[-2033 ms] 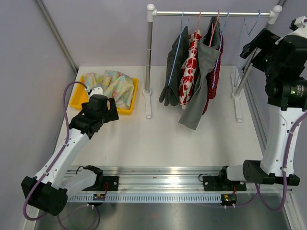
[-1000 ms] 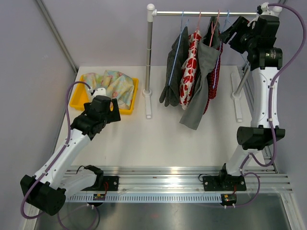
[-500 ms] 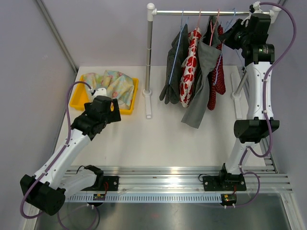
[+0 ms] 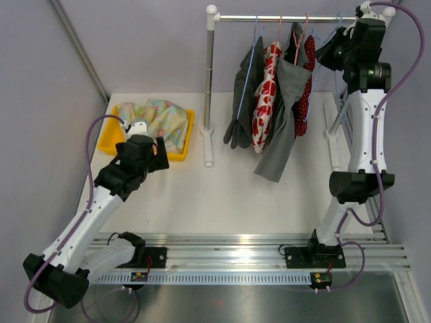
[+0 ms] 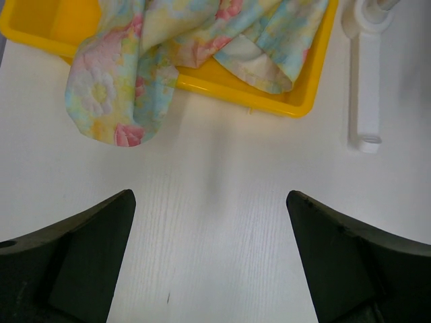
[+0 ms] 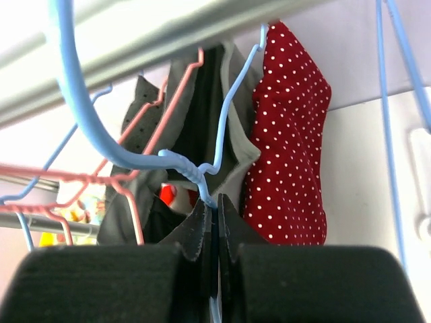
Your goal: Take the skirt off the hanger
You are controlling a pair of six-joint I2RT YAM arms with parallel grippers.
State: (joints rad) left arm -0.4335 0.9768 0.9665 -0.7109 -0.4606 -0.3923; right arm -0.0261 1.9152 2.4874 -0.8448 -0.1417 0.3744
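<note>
Several garments hang on wire hangers from the rack's rail (image 4: 289,18). The rightmost is a red polka-dot skirt (image 4: 304,87) (image 6: 289,134); left of it hang a grey one (image 4: 283,114), a red-and-white floral one (image 4: 264,94) and a dark grey one (image 4: 241,101). My right gripper (image 4: 335,42) (image 6: 211,202) is up at the rail's right end, shut on the twisted neck of a blue hanger (image 6: 121,156) whose hook goes over the rail. Over the table beside the yellow tray, my left gripper (image 4: 158,151) (image 5: 209,196) stands open with nothing in it.
The yellow tray (image 4: 111,138) (image 5: 202,82) at the back left holds a pastel floral cloth (image 4: 155,118) (image 5: 135,74) that spills over its rim. The rack's posts and white feet (image 4: 207,145) (image 5: 363,87) stand on the table. A pink hanger (image 6: 161,101) hangs next to the blue one.
My right arm has moved left along the rail and its jaws have closed on the blue hanger's neck. The polka-dot skirt has swayed. The left arm has shifted only slightly.
</note>
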